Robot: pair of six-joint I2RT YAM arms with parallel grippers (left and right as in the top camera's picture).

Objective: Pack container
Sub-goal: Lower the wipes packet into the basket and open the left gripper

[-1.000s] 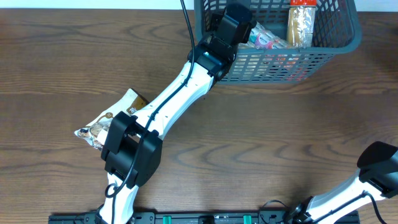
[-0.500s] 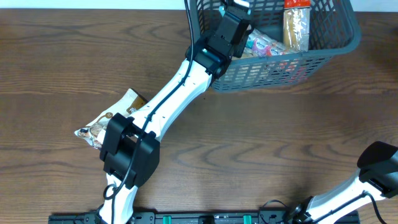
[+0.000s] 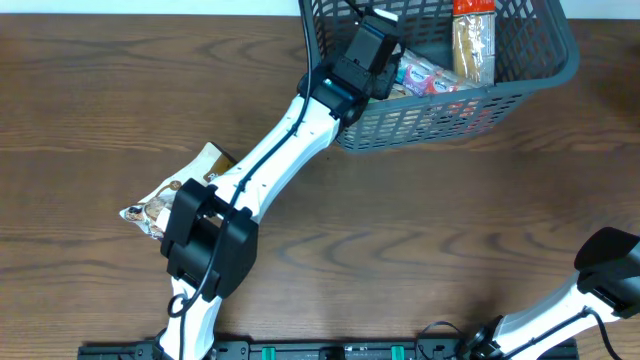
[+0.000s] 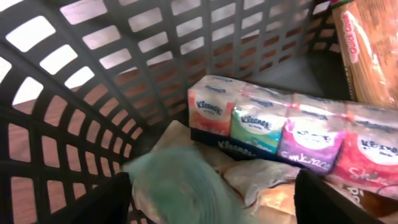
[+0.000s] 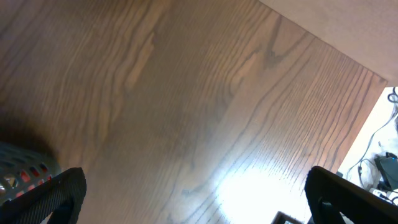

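The container [image 3: 450, 112], a grey-blue lattice basket, stands at the table's far edge. My left gripper [image 3: 383, 22] reaches down inside it near its left wall [image 4: 93, 81]. In the left wrist view the left gripper [image 4: 211, 205] is open, and a blurred green packet [image 4: 180, 186] lies loose between the wide-apart fingers, over crumpled packets on the bottom. A row of tissue packs [image 4: 292, 134] lies just beyond. My right gripper [image 5: 196, 199] is open over bare wood, holding nothing.
A tall brown packet [image 3: 474, 45] stands against the basket's far wall. A snack packet [image 3: 165, 200] lies on the table at the left, beside the left arm's base. The right arm [image 3: 600, 275] sits at the front right corner. A basket corner [image 5: 22, 171] shows in the right wrist view.
My left gripper has gone from shut to open inside the basket, and the green packet is now loose between its fingers. The basket has shifted slightly left. The right arm has not moved.
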